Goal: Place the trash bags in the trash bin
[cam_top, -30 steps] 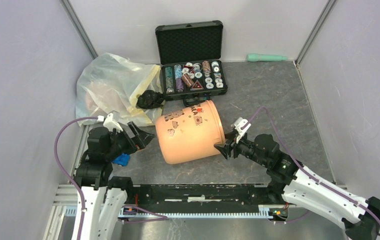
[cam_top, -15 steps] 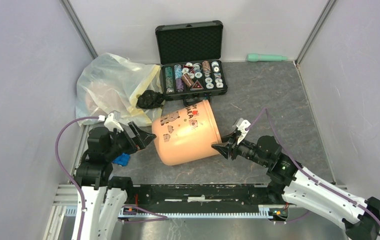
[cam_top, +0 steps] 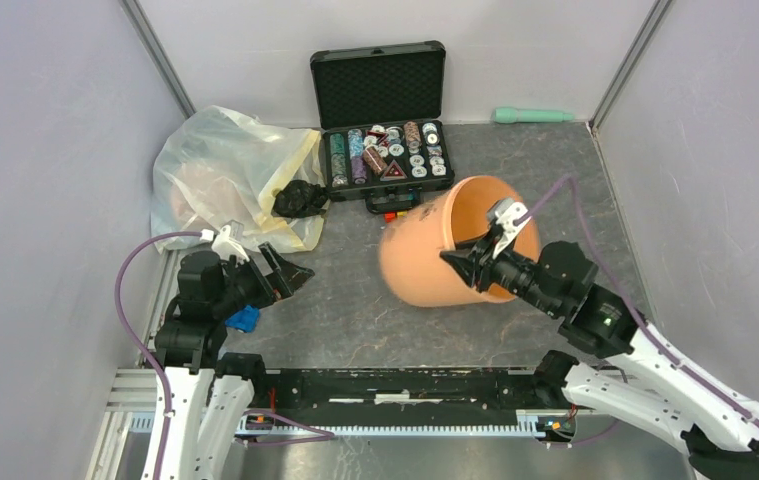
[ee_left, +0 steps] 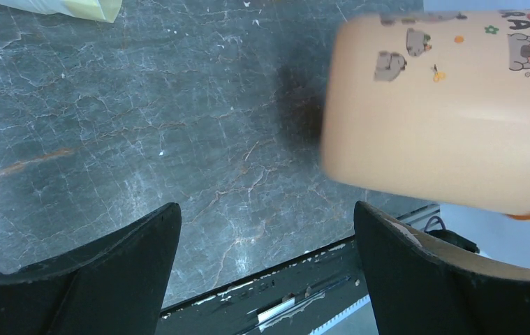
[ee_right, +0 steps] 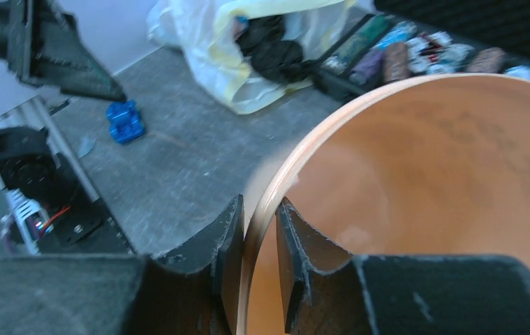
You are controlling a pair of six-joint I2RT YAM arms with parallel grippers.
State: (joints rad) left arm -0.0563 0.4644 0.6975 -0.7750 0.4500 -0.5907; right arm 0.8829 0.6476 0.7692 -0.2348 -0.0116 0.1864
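Note:
The peach-orange trash bin [cam_top: 420,262] is tilted with its mouth up and to the right, right of the table's middle. My right gripper [cam_top: 467,264] is shut on its rim; in the right wrist view [ee_right: 258,230] one finger is inside the rim and one outside the bin [ee_right: 450,174]. The black trash bag [cam_top: 298,199] lies crumpled at the yellowish bag's mouth, back left, and shows in the right wrist view [ee_right: 274,50]. My left gripper [cam_top: 290,275] is open and empty at the left, apart from the bin. In the left wrist view its jaws [ee_left: 267,223] stand wide, with the bin [ee_left: 443,118] ahead.
A big translucent yellowish bag [cam_top: 217,170] lies at the back left. An open black case of chips [cam_top: 383,130] stands at the back middle. A small blue object [cam_top: 243,319] lies by the left arm. A green cylinder [cam_top: 533,115] lies at the back wall.
The right gripper has raised the bin by its rim and swung it rightward, from lying on its side to mouth-up and tilted. The left arm has barely moved.

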